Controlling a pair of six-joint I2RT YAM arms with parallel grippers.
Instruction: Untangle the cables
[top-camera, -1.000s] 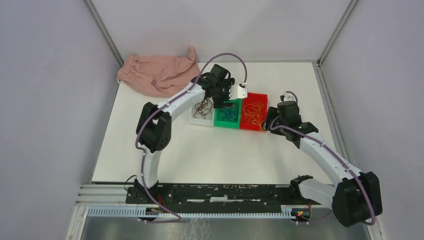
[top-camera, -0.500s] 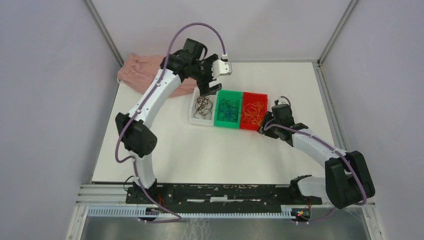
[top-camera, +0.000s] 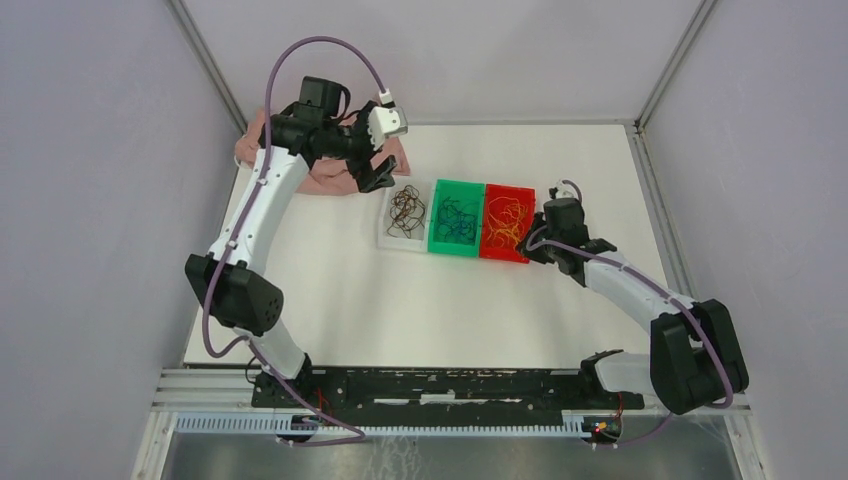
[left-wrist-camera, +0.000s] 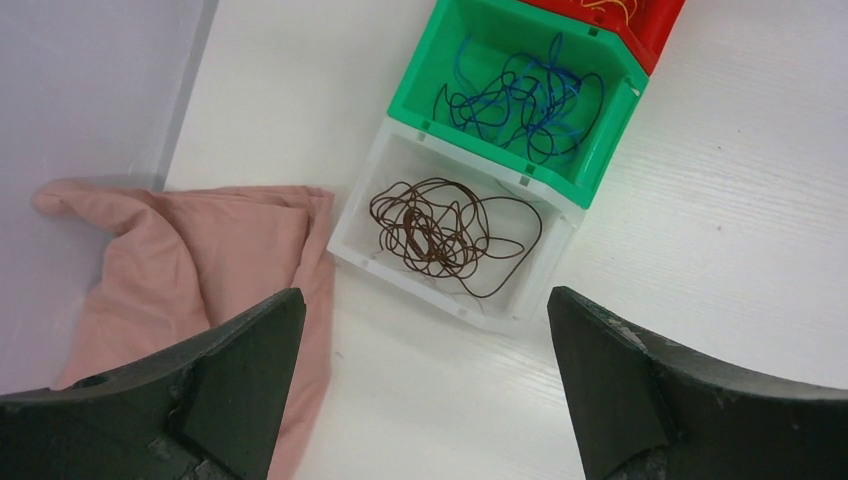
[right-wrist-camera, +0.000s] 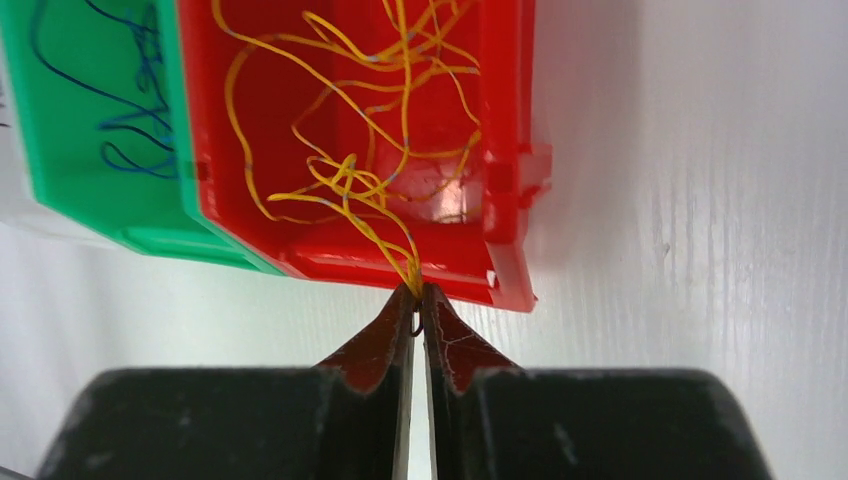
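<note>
At the near rim of the red plastic bin (right-wrist-camera: 340, 262), roughly its 5 o'clock corner from above, right hand (right-wrist-camera: 418, 295) is pinched together on a few strands of the thin yellow-orange cable tangle (right-wrist-camera: 350, 180). The rest lies in the bin, fanning toward 11–12 o'clock from the tips, so I'd pull toward 6. Left hand (left-wrist-camera: 422, 300) has jaws wide apart and empty, hovering at 9–10 o'clock of the white bin (left-wrist-camera: 355, 240), by the pink cloth (left-wrist-camera: 200, 260). Brown cable tangle (left-wrist-camera: 430, 230) sits there, blue cable tangle (left-wrist-camera: 520, 100) in the green bin (left-wrist-camera: 470, 30). Right arm is nearer.
</note>
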